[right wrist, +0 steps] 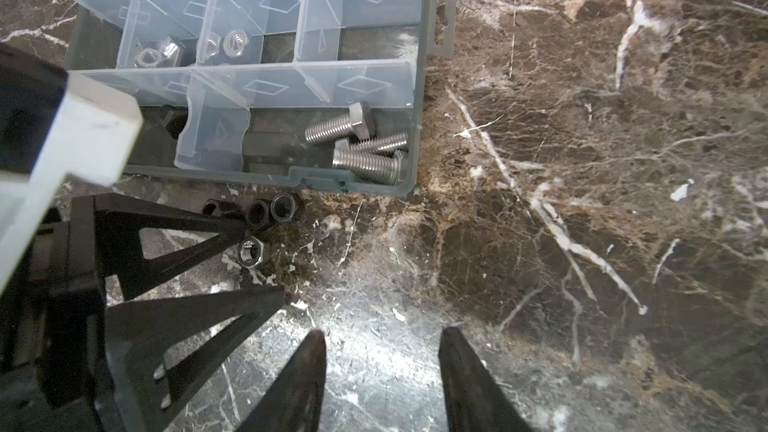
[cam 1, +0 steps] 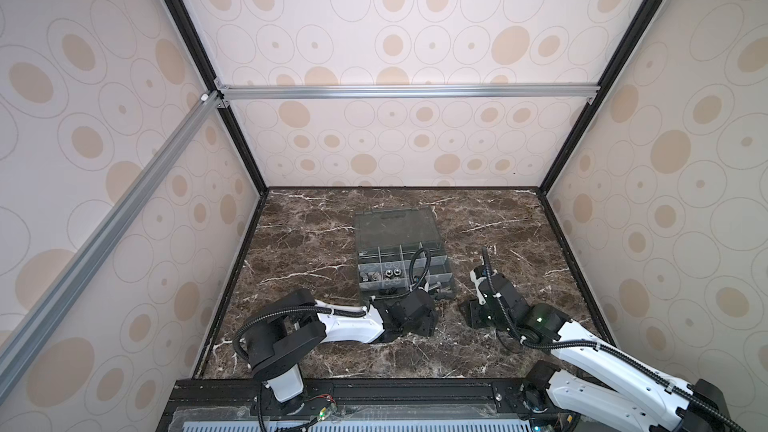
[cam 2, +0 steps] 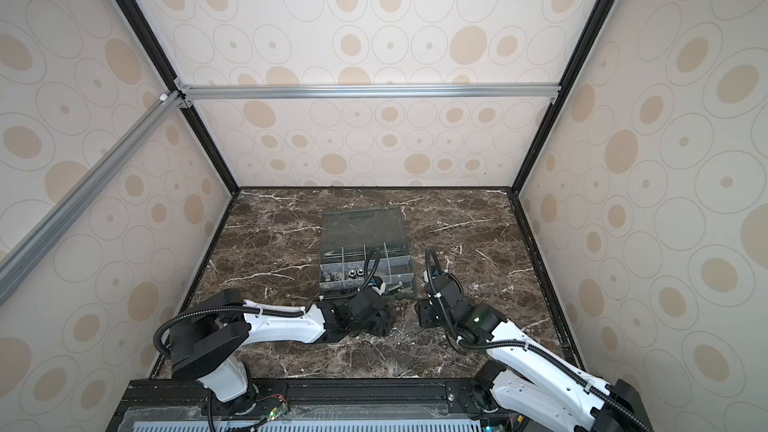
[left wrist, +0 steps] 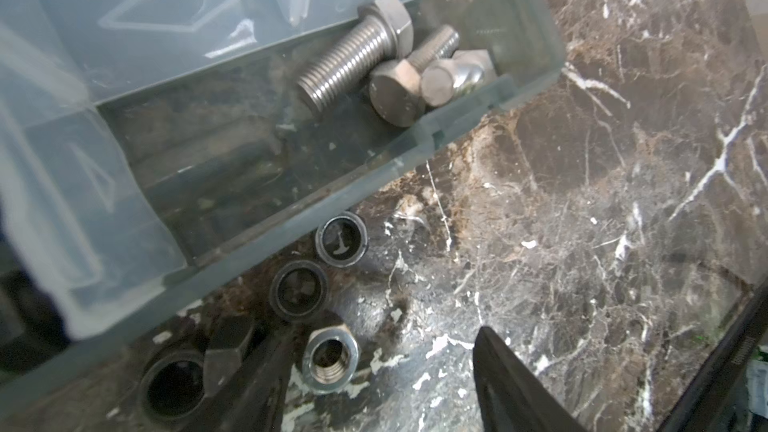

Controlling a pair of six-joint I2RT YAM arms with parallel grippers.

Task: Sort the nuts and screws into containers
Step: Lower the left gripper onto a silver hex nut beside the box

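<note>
The left gripper [right wrist: 264, 259] stands spread on the desk [right wrist: 582, 222] with a silver nut [left wrist: 330, 361] between its fingers; contact is unclear. Black nuts [left wrist: 276, 290] lie against the organizer box [right wrist: 374, 188] at its 6 o'clock wall. Three screws [right wrist: 361, 143] rest in its 5 o'clock corner compartment. The right gripper [right wrist: 384, 332], at the left's 3 o'clock, hangs spread over the desk.

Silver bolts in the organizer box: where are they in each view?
Top view: silver bolts in the organizer box, near right corner.
Top view: same corner.
Left wrist: bolts piled beyond the loose nuts.
Right wrist: bolts beyond those nuts.
Shared landmark: that box corner.
</note>
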